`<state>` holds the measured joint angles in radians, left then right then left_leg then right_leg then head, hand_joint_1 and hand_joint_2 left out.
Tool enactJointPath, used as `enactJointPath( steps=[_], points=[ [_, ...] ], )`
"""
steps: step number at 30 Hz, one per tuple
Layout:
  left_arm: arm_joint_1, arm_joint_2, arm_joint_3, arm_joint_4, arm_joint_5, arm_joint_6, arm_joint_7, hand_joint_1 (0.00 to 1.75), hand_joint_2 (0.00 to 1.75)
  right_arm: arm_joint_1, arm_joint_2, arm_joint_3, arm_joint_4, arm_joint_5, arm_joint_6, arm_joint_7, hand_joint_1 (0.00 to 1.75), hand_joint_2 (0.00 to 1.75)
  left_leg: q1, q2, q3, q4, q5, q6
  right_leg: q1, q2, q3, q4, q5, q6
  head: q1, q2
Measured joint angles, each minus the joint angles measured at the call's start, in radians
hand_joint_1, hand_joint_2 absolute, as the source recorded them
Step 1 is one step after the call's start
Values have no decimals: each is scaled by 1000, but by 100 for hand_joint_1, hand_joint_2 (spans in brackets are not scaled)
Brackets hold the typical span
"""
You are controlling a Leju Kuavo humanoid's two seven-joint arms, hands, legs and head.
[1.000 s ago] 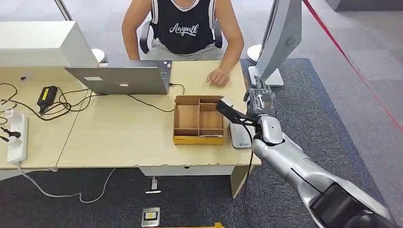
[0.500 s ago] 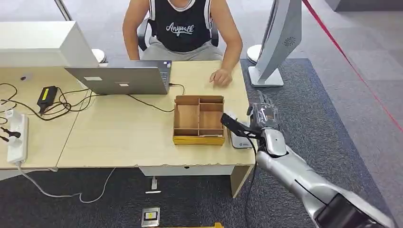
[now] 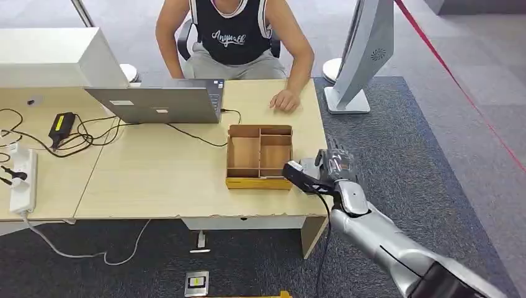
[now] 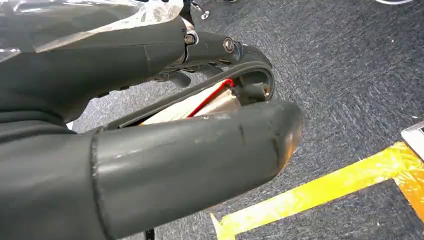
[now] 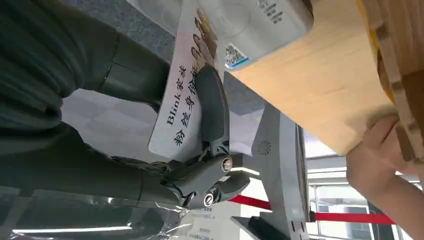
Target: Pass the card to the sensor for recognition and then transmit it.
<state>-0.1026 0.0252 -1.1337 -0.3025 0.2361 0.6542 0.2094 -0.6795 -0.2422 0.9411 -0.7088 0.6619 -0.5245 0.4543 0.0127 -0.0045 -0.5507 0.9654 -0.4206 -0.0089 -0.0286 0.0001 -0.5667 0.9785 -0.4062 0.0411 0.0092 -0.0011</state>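
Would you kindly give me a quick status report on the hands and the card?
Right hand grips the card, held by the white sensor at the table edge. Left hand hangs over the carpet. Person's hand rests beyond the wooden tray, clear.

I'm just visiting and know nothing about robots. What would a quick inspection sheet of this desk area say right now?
Surface: light wooden desk, edge chipped at the front.
Job's things: card held in the right hand, over the white card reader at the desk's right edge.
Clutter: wooden divided box, laptop, white box.
Hands: right hand grips the card; left hand hangs over carpet, whether it holds anything cannot be told.
Cables: black wires and a power strip on the left; a white cord trails onto the floor.
Surroundings: seated person with one hand on the desk, grey carpet, yellow floor tape.
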Motion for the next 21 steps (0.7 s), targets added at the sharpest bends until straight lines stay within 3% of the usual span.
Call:
enactJointPath(
  steps=[21],
  points=[
    [2, 3, 0, 0, 0, 0, 1, 0, 0, 22, 8, 13, 16, -22, 3, -3, 175, 175, 0, 0, 1, 0, 0, 0, 0, 0, 0, 0, 0, 0, 0, 0]
  ],
)
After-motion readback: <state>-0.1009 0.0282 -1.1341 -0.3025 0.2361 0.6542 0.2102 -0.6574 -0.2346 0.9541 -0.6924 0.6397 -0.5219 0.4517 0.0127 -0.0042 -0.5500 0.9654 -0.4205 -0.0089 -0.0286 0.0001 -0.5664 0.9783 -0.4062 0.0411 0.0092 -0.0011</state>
